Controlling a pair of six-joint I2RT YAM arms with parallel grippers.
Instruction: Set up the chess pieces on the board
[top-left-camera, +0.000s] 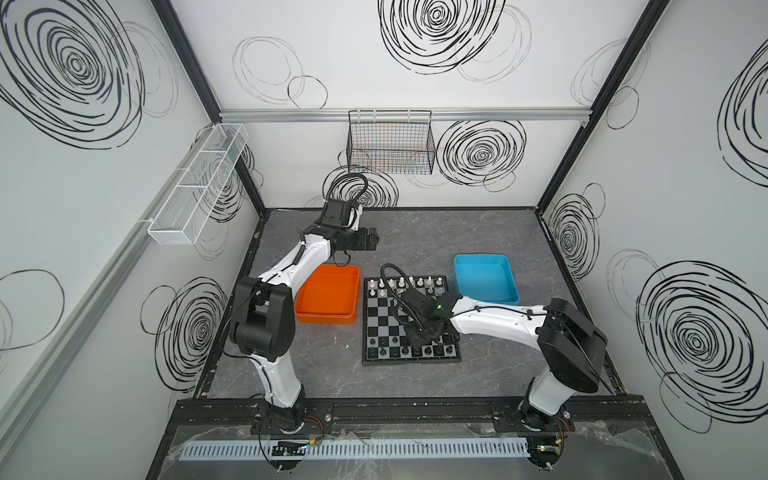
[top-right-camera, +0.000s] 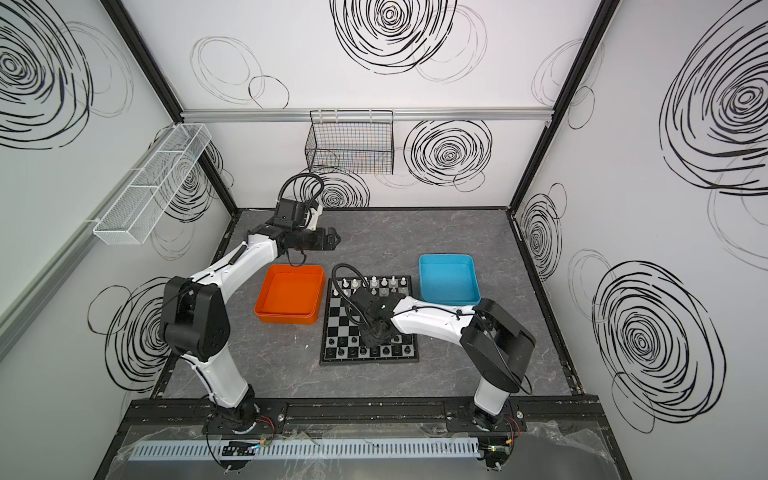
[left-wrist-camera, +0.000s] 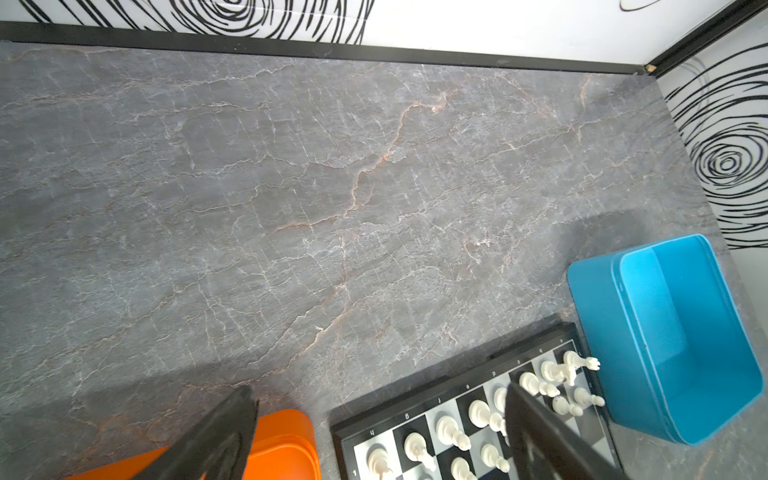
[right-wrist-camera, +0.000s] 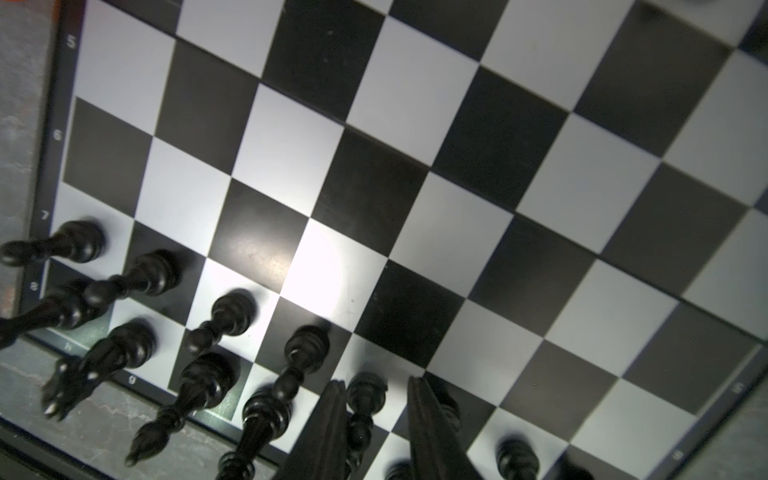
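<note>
Board (right-wrist-camera: 415, 104) border digits 5, 6, 7; letters h, g

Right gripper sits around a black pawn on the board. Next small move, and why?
Probably raise the right gripper straight up. Its jaws stand apart around the upright black pawn on the board, a gap showing on one side, and close black pieces might tip if it swung sideways.

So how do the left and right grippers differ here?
The left gripper stands wide open; the right gripper is barely open. The left hangs above the table beyond the orange tray, around nothing; the right is low over the board, fingers either side of a black piece. Both are black two-finger grippers.
</note>
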